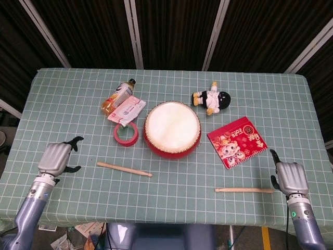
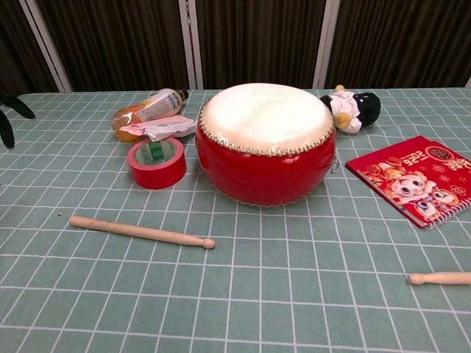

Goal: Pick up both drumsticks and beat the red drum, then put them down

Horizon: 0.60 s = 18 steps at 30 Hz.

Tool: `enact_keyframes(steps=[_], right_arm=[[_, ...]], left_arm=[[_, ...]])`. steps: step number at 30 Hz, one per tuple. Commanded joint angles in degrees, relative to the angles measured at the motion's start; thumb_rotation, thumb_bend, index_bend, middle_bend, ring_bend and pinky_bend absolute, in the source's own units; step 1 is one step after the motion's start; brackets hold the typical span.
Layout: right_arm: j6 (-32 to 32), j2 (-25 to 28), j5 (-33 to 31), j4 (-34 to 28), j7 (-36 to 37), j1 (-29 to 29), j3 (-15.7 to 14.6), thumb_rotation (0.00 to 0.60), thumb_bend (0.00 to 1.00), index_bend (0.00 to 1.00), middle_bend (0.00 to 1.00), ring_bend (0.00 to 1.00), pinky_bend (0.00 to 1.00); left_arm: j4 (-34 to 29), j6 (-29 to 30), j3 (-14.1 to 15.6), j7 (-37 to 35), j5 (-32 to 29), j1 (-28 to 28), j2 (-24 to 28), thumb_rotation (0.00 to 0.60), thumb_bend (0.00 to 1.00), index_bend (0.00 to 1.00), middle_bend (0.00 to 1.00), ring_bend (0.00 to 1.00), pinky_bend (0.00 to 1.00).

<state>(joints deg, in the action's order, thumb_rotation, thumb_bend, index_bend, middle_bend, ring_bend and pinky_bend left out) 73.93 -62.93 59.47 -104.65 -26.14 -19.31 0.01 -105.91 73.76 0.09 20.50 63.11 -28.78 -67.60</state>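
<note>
We see both pale wooden drumsticks lying flat in front of the round red drum: the left drumstick, long axis sideways, well apart from our empty, spread left hand; the right drumstick just beside our spread right hand.

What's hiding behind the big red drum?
Behind the red drum a small plush doll lies off to one side, with bare checked tablecloth beyond. The chest view's drum blocks that strip; the head view shows nothing there.
</note>
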Motion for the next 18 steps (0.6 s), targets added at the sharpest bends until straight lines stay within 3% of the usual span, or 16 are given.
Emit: enact_keyframes(steps=[1, 3, 4, 7, 10, 18], right_arm=[[4.7, 2.7, 8.4, 0.0, 9.7, 3.6, 0.8, 0.600, 0.42, 0.00, 0.25, 0.22, 0.29], [6.7, 3.8, 11.8, 0.4, 12.6, 5.4, -0.1, 0.600, 0.37, 0.00, 0.09, 0.05, 0.17], [7.7, 4.2, 13.3, 0.8, 13.6, 6.3, -0.6, 0.600, 0.36, 0.00, 0.06, 0.02, 0.14], [10.3, 4.9, 16.7, 2.3, 15.6, 8.7, -2.1, 0.600, 0.33, 0.00, 0.00, 0.00, 0.04], [13.6, 4.4, 19.9, 4.8, 18.3, 11.3, -3.0, 0.600, 0.32, 0.00, 0.00, 0.00, 0.00], [23.8, -0.1, 28.6, 14.9, 25.7, 16.5, -3.2, 0.600, 0.32, 0.00, 0.00, 0.00, 0.00]], left_arm=[[1.6, 7.4, 3.1, -11.6, 10.6, 7.0, 6.5, 0.600, 0.08, 0.08, 0.19, 0.24, 0.43], [3.8, 10.5, 4.5, -15.8, 14.6, 9.7, 8.0, 0.600, 0.08, 0.05, 0.10, 0.16, 0.39], [5.4, 12.0, 5.2, -17.2, 16.2, 11.1, 8.5, 0.600, 0.08, 0.03, 0.05, 0.12, 0.35], [10.1, 15.4, 6.8, -19.2, 19.5, 14.2, 8.8, 0.600, 0.07, 0.00, 0.00, 0.03, 0.17], [14.3, 17.6, 7.7, -20.3, 21.1, 16.9, 8.7, 0.600, 0.05, 0.00, 0.00, 0.00, 0.02], [21.4, 21.8, 5.6, -25.6, 21.0, 21.3, 6.7, 0.600, 0.05, 0.00, 0.00, 0.00, 0.00]])
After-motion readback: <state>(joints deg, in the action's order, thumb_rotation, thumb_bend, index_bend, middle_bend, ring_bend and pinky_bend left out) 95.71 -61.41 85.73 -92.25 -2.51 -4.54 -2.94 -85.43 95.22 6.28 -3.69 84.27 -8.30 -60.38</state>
